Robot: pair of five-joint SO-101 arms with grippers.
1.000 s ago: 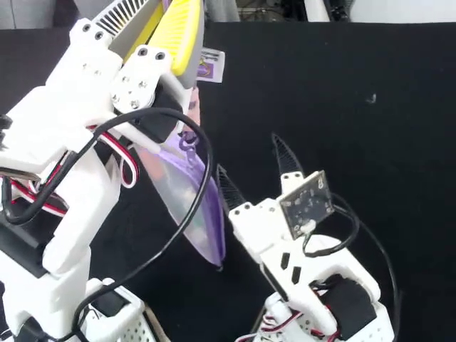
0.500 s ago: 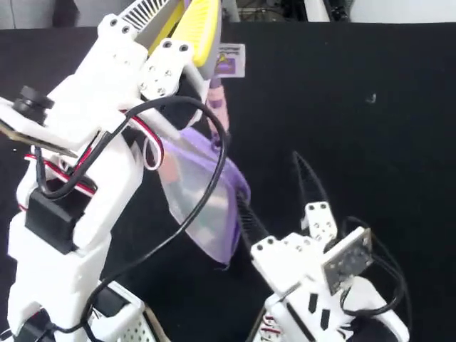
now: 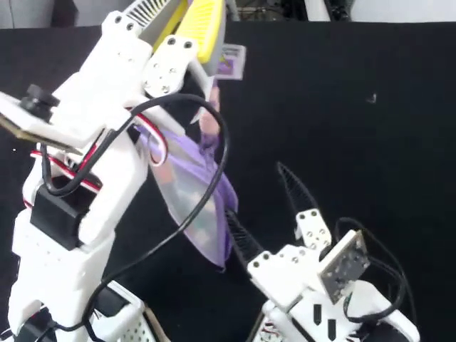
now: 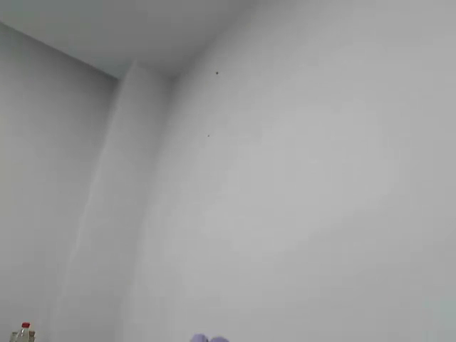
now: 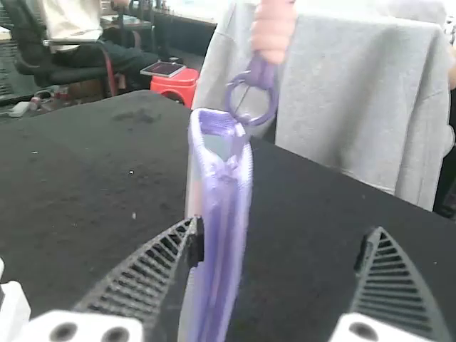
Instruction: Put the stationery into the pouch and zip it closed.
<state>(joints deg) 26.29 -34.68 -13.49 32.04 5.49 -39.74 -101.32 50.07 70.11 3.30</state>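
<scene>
A: Left of the pouch [image 3: 194,192]?
B: Left gripper [image 3: 173,16], up high over the black counter [image 3: 370,142]. Grip there: cannot tell.
A: And the pouch itself?
B: Purple, see-through, hanging upright. Ring pull [image 5: 251,100] at its top, pink piece [image 5: 274,28] just above that, paper tag [image 3: 229,61] higher still.
A: Right of the pouch?
B: Right gripper [image 3: 253,188], fingers [image 3: 237,235] spread wide, grasping nothing. One black finger just beside the pouch's lower part, the other well apart from the pouch.
</scene>
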